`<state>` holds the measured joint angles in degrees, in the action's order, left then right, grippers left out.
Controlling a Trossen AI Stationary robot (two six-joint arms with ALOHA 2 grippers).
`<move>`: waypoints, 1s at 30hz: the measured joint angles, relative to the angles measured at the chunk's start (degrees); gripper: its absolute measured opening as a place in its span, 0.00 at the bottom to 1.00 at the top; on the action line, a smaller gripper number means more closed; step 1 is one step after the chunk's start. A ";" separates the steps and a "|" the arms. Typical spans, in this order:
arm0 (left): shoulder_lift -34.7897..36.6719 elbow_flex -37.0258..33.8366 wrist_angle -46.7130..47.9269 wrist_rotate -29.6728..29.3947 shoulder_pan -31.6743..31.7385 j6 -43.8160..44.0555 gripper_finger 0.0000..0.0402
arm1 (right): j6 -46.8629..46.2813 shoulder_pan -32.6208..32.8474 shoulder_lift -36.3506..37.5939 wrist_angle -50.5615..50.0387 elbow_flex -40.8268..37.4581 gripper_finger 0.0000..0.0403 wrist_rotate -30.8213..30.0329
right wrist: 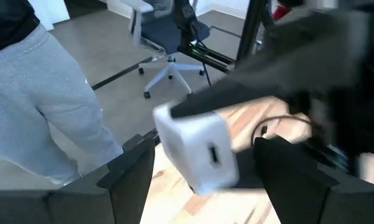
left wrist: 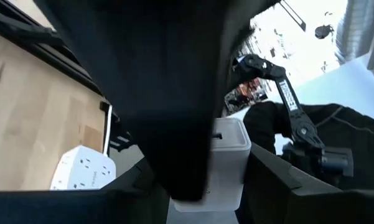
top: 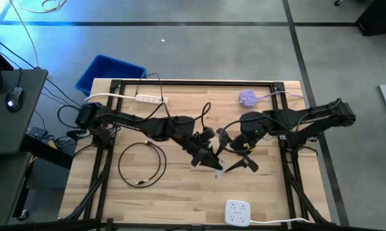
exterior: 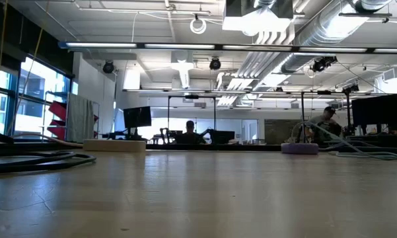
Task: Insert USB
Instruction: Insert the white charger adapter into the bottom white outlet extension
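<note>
- White USB charger block [left wrist: 227, 163] is hanging above table centre, clamped in the left gripper [top: 209, 157].
- Right gripper [top: 241, 163], just beside the block, is standing open, empty.
- Judgement: line the plug up squarely with the port before pushing.

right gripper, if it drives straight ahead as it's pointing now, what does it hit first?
Most likely the white charger block, which the left gripper holds. It sits dead ahead of the right gripper, between its open fingers, port side facing it. Depth is unclear from the wrist view.
</note>
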<state>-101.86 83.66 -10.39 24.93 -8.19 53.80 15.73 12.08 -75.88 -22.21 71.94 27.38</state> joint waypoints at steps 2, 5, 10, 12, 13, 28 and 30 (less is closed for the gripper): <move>0.00 -0.04 0.11 0.00 0.19 -0.06 0.33 | 0.00 0.02 -0.04 0.46 0.02 0.64 0.13; 0.00 -0.13 0.15 0.02 0.66 -0.04 0.33 | 0.00 -0.02 -0.34 0.28 0.01 0.60 0.08; 0.00 -0.15 0.35 0.09 0.92 -0.02 0.33 | 0.90 -0.02 -0.63 -0.04 0.00 0.46 -0.09; 0.00 -0.15 0.40 0.32 0.94 -0.02 0.33 | 1.36 -0.04 -0.66 -0.38 0.00 0.38 -0.05; 0.00 -0.16 0.45 0.42 0.94 0.03 0.33 | 1.72 -0.04 -0.66 -0.61 0.00 0.33 -0.07; 0.57 -0.20 8.33 2.85 1.41 -0.51 0.62 | -12.94 0.54 -0.43 -24.30 7.58 0.19 -7.40; 0.59 -0.15 10.74 3.53 1.31 -1.62 0.64 | -16.14 0.55 -0.42 -29.46 10.55 0.19 -7.43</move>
<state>-101.28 83.50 0.35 28.46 -6.87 52.18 -0.42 12.62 -76.30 -51.67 82.50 19.94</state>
